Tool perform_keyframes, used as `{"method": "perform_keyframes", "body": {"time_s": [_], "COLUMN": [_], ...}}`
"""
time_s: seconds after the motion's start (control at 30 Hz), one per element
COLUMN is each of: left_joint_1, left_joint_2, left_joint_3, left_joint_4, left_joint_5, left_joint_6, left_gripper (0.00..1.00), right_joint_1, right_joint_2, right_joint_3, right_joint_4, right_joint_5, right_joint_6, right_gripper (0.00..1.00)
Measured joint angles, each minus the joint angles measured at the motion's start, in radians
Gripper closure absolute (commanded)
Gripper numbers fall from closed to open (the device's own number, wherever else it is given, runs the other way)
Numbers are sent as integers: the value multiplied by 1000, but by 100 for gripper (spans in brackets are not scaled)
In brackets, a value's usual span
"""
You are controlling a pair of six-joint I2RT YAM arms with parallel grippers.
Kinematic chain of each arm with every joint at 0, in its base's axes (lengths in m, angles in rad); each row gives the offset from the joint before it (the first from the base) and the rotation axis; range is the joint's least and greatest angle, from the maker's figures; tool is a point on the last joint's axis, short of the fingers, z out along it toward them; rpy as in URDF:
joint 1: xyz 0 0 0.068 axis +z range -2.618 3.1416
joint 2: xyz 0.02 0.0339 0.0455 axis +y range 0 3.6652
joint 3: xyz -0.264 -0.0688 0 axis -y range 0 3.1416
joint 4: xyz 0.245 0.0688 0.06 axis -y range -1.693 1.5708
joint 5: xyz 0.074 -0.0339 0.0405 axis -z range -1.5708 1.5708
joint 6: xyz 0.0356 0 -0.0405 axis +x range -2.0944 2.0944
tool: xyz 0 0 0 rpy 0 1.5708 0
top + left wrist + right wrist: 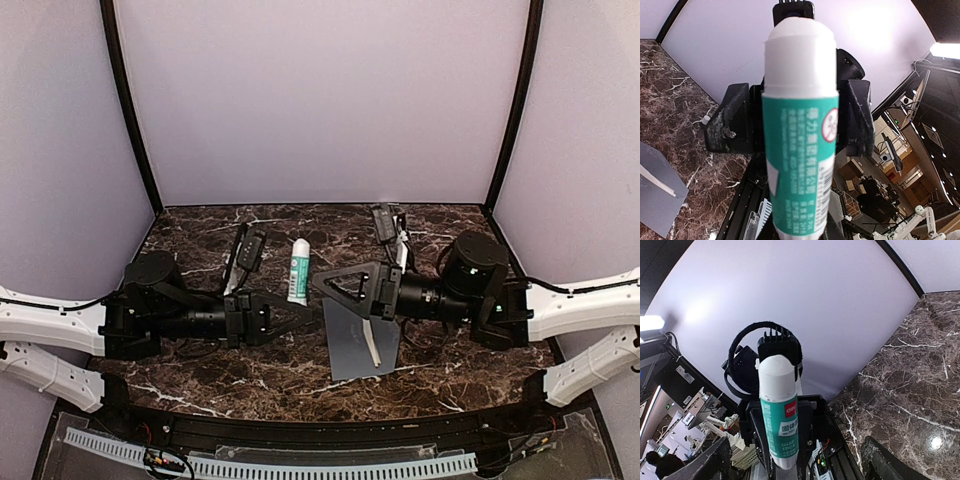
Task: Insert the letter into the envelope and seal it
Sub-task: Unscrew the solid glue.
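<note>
Envelope check: the flat slate-grey paper envelope [352, 340] is lying on the dark veined marble-look bench [250, 378], right under the right arm and just nearer the camera than both sets of jaws. A thin white strip [372, 346] runs across its right side. Honestly I can't tell if that's an edge of the letter poking out or a strip on the flap. No loose sheet shows on the bench in any view, so my guess is the letter is inside and that part is done, but that's only a guess.

Now the sealing bit. The left jaws are narrow and clamped on the bottom of a teal-labelled glue stick with a white top [299, 270], holding it upright above the bench, a little left of the envelope. The right jaws are wide apart with nothing in them. They point at the stick from close by and, as far as the wrist views show, don't touch it. The white top looks like a cap that's on, though I wouldn't swear to it.

So I'd call it somewhere past halfway. The glue is in hand, but I see no glue on the flap and can't tell whether the flap is folded down. Left to do, I reckon: uncap, glue the flap, press it shut.
</note>
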Motion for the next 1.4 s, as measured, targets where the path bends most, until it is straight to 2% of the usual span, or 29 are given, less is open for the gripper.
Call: {"method": "perform_keyframes", "body": {"time_s": [0.13,0.37,0.53,0.63,0.87,1.23,1.4], "left_joint_1": [0,0,0,0,-2,-2,-6], "left_joint_2": [0,13,19,18,5,5,11], "left_joint_3": [2,13,17,18,39,117,117], "left_joint_4": [2,6,8,6,-115,-411,-489], "left_joint_5": [23,68,85,83,-16,-286,-349], "left_joint_6": [1,1,1,-2,6,23,18], "left_gripper": [100,100,100,100,100,100,100], "right_joint_1": [-12,-12,-13,-13,-13,19,43], "right_joint_2": [61,122,124,124,124,211,266], "right_joint_3": [26,77,81,81,89,302,365], "right_joint_4": [45,96,121,120,50,-361,-473], "right_joint_5": [-54,-125,-132,-129,-86,198,294], "right_joint_6": [3,11,19,10,7,2,39], "right_gripper": [24,53,84,94,100,100,100]}}
